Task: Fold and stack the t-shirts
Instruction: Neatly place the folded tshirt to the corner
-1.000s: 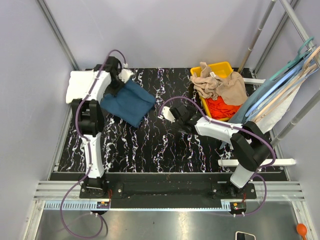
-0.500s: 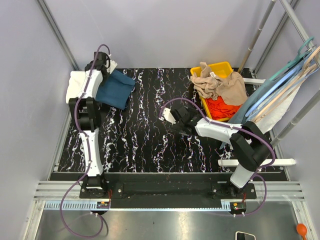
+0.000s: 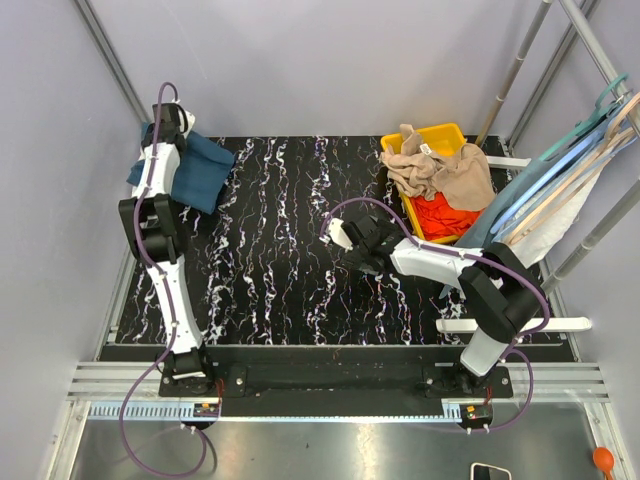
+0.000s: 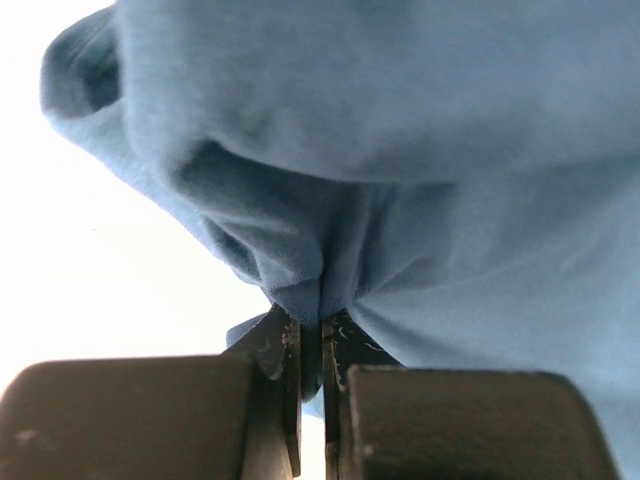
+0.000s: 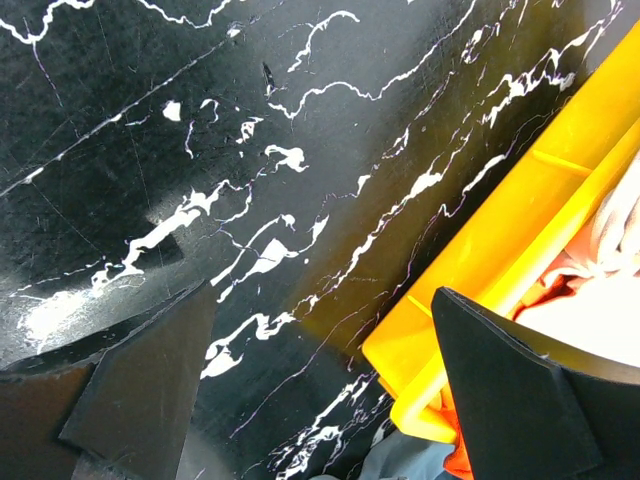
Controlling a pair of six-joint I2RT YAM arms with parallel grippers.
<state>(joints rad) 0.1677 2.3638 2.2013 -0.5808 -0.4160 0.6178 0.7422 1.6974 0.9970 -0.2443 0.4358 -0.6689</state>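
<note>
The folded dark teal-blue t-shirt lies at the far left corner of the table. My left gripper is at its far left edge, shut on a pinch of the blue cloth. Bright white shows behind the cloth in the left wrist view; the white t-shirt is not visible in the top view. Tan t-shirts and a red-orange one are heaped in the yellow bin. My right gripper is open and empty over the table, left of the bin.
The black marbled table spreads between the arms. Pale blue and beige hangers lean at the far right beside metal poles. Grey walls close in on the left and back.
My left gripper has dragged the teal-blue t-shirt leftward and farther back, over the white t-shirt, which no longer shows. The right arm has barely moved.
</note>
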